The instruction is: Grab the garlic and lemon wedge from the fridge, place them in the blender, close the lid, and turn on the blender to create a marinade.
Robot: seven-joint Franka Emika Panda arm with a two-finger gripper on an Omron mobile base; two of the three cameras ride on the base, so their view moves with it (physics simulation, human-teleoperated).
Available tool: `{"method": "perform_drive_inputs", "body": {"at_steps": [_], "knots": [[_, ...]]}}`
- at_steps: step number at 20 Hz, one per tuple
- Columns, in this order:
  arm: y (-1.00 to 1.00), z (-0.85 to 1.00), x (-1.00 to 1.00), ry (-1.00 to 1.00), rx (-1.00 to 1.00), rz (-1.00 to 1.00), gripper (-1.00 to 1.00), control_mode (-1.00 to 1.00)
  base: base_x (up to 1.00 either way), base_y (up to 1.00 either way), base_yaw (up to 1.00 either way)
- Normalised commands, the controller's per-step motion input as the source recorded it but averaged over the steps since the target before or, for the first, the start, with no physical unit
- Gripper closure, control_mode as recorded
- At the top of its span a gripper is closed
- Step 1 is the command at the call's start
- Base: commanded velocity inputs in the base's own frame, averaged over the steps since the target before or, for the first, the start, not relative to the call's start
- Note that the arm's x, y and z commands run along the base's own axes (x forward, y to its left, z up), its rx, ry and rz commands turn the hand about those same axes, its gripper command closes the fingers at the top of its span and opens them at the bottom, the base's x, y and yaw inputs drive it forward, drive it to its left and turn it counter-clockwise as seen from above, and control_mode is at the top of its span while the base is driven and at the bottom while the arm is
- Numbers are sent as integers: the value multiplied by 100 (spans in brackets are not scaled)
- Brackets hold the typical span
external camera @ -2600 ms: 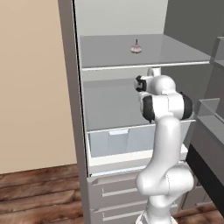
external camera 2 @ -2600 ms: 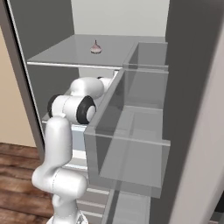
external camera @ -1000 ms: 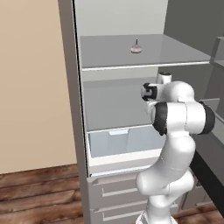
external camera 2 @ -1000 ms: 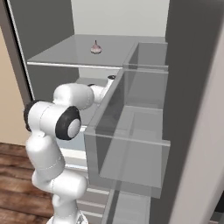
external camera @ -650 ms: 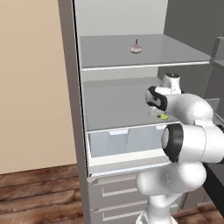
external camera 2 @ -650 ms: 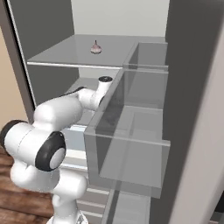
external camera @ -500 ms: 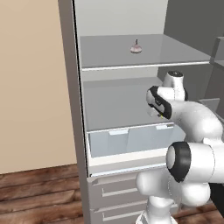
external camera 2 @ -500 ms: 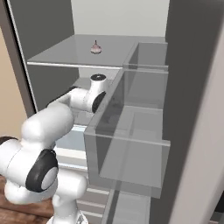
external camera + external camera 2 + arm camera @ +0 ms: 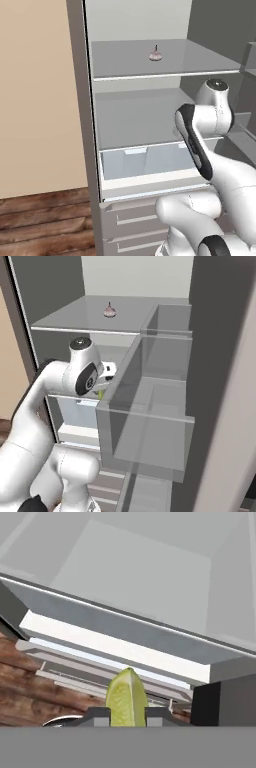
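fridge (image 9: 80, 125): tall grey cabinet, door open; pale grey shelves inside, a translucent bluish drawer (image 9: 145, 162) below the lower shelf, grey drawer fronts under that.
garlic (image 9: 155, 55): a tiny pinkish-white bulb, upright, pointed top up, on the upper shelf (image 9: 125, 62); it sits near the middle of that shelf, back from the front edge, touching nothing else. in the right base view the same bulb (image 9: 109, 311) stands well above the arm's wrist.
arm: white, bent in front of the open fridge, its wrist at the level of the lower shelf, near that shelf's right edge.
door bins (image 9: 150, 421): clear, stacked on the open door at the right; the wrist is just beside the near corner of the lower bin.
gripper (image 9: 127, 714): the 2 dark finger tips stand close together, nearly closed, pinching the lemon wedge between them.
lemon wedge (image 9: 126, 699): yellow-green, pointed end up in the hand view, held clear of the shelves; in the right base view a small yellow-green bit (image 9: 101, 393) shows below the wrist, at the bin's corner.
floor (image 9: 45, 220): brown wood planks, at the lower left beside the fridge.
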Motion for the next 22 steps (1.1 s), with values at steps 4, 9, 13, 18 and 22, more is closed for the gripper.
{"method": "perform_drive_inputs", "body": {"at_steps": [4, 9, 13, 18, 22], "knots": [[37, 82, -100, 0, 1, 0, 100, -100, 0, 0, 0], [31, 43, -89, 3, 0, 0, 100, -100, 0, 0, 0], [51, 2, -19, 20, -4, 1, 100, -100, 0, 0, 0], [22, -2, -26, 5, 0, 2, 100, 100, -40, 20, 0], [0, 0, 0, 0, 0, 0, 100, 100, -100, 56, -16]]}}
